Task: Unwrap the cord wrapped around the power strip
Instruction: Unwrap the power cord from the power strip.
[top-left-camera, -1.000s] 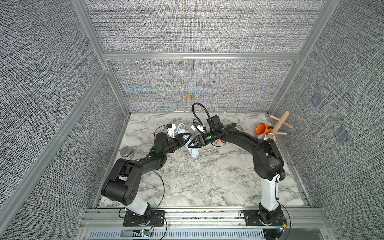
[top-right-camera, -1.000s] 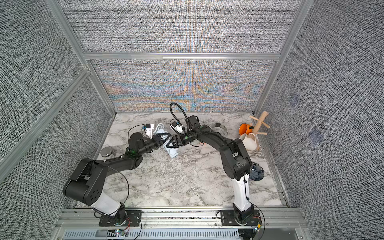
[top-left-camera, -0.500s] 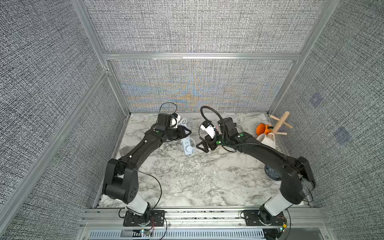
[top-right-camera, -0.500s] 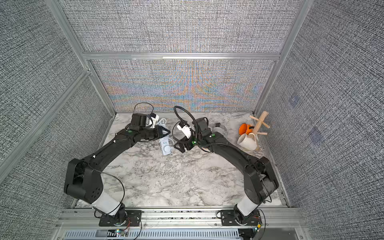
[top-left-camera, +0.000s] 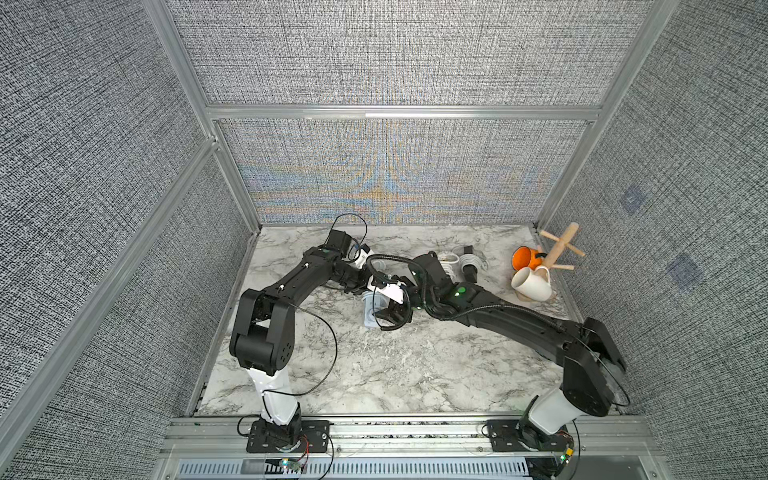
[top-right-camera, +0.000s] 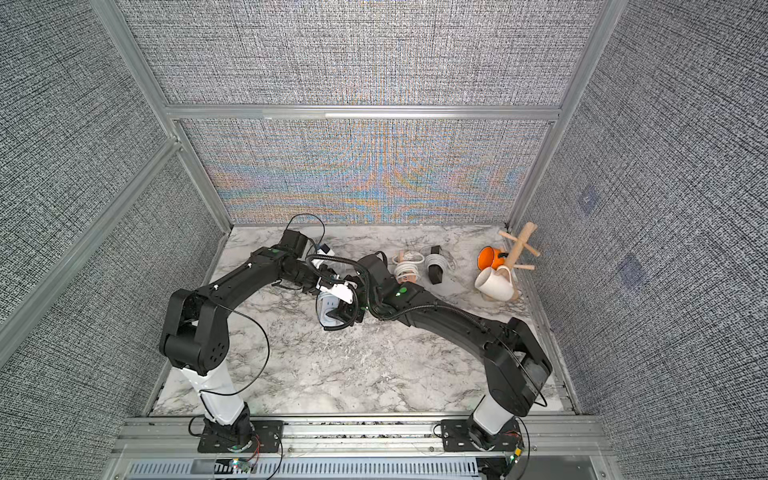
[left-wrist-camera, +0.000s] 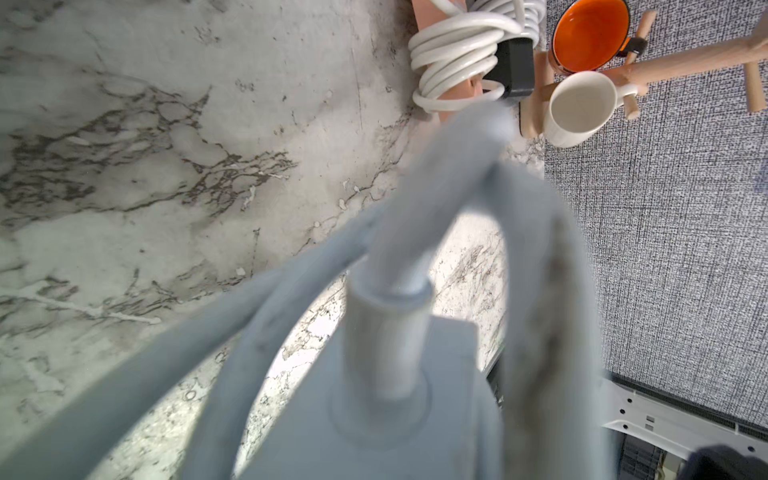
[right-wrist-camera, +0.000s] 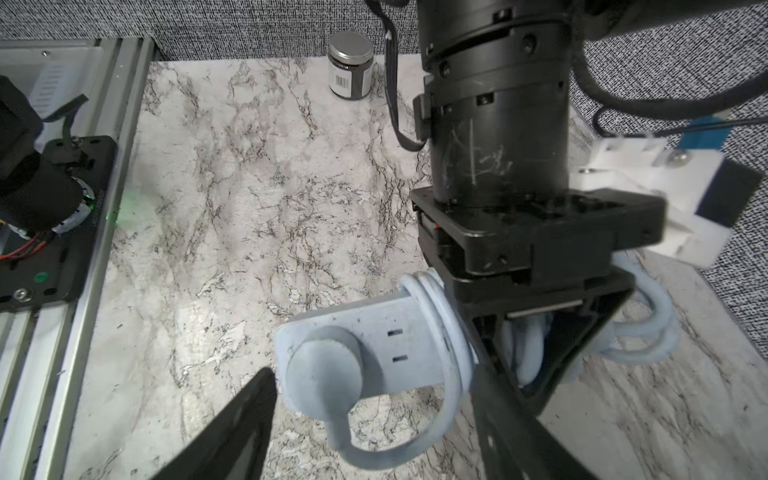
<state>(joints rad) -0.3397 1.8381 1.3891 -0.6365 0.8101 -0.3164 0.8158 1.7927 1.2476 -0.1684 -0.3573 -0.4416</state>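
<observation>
Power strip: the pale grey-blue power strip (right-wrist-camera: 386, 332) sits low over the marble table (top-left-camera: 415, 365), left of centre and toward the back, between the two arms. Whether it touches the marble cannot be told.
Cord: the cord (right-wrist-camera: 446, 328) is wound in several turns round the strip's middle. One loose loop leads to the round plug (right-wrist-camera: 322, 370), which sits flat on the strip's face at its free end.
Left gripper: the left gripper (right-wrist-camera: 530, 361) is clamped on the strip's other, cord-wrapped end.
Right gripper: the right gripper (top-left-camera: 391, 321) has its jaws wide apart, one finger on each side of the plug end, and holds nothing.
Change: half a second ago the right gripper stood just beside the strip; now it straddles it. A second ago the right arm's elbow was nearer the table's middle; now it is out toward the right wall.
Surroundings: another coiled white cord (top-left-camera: 449, 262), an orange mug (top-left-camera: 524, 257) and a white mug (top-left-camera: 530, 284) on a wooden rack (top-left-camera: 559, 249) stand well apart at the back right.
</observation>
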